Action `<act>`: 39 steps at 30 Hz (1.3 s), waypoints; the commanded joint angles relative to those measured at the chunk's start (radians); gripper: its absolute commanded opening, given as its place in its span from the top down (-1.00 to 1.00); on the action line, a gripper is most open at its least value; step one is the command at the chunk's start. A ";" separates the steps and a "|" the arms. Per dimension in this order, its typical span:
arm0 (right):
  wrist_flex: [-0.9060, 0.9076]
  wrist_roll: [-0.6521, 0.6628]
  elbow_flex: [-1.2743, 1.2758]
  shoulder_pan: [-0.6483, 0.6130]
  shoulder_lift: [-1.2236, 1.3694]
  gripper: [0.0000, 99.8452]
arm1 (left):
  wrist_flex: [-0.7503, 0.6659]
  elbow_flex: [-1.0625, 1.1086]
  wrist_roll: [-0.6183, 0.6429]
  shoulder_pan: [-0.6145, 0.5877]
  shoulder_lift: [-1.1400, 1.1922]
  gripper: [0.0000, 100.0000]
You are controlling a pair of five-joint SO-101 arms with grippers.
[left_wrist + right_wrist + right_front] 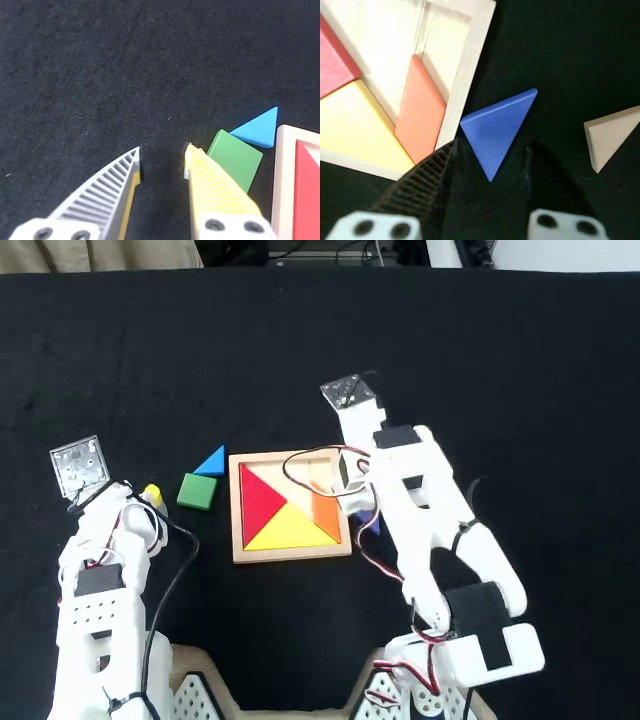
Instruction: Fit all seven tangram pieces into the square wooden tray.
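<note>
The right tool (pixel 492 145), spread apart, straddles the dark blue triangle (pixel 497 125) just outside the tray (pixel 470 65). On the tray's opposite side, the left tool (pixel 163 150) sits beside the green square (pixel 235 157).

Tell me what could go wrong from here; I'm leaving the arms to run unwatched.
The right gripper, open, straddles the dark blue triangle, whose corner lies at the rim of the tray; closing on its slanted edges may squirt it out or jog the tray. The left gripper has its yellow finger right beside the green square, next to the light blue triangle; advancing could shove both.
</note>
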 commanded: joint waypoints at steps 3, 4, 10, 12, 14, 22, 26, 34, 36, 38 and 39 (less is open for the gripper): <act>-0.034 0.000 -0.044 -0.031 0.082 0.59 | -0.017 -0.007 0.002 0.013 -0.015 0.69; -0.029 0.000 -0.059 -0.028 0.107 0.59 | -0.017 -0.007 0.002 0.013 -0.015 0.69; -0.029 0.000 -0.082 -0.028 0.163 0.59 | -0.017 -0.007 0.002 0.013 -0.015 0.69; -0.031 0.000 -0.081 -0.023 0.170 0.59 | -0.017 -0.007 0.002 0.013 -0.015 0.69; -0.031 0.000 -0.076 -0.008 0.170 0.59 | -0.017 -0.007 0.002 0.013 -0.017 0.69; 0.002 0.002 -0.082 0.000 0.128 0.60 | -0.017 -0.007 0.002 0.013 -0.017 0.69; 0.034 0.000 -0.085 -0.026 0.005 0.60 | -0.017 -0.007 0.002 0.013 -0.017 0.69; -0.011 -0.034 -0.073 -0.077 0.056 0.59 | -0.017 -0.007 0.002 0.013 -0.017 0.69; -0.008 -0.034 -0.096 -0.069 0.108 0.59 | -0.017 -0.007 0.002 0.013 -0.017 0.69; -0.008 -0.034 -0.114 -0.057 0.157 0.59 | -0.017 -0.007 0.002 0.013 -0.017 0.69; -0.008 -0.034 -0.120 -0.049 0.174 0.59 | -0.017 -0.007 0.002 0.013 -0.017 0.69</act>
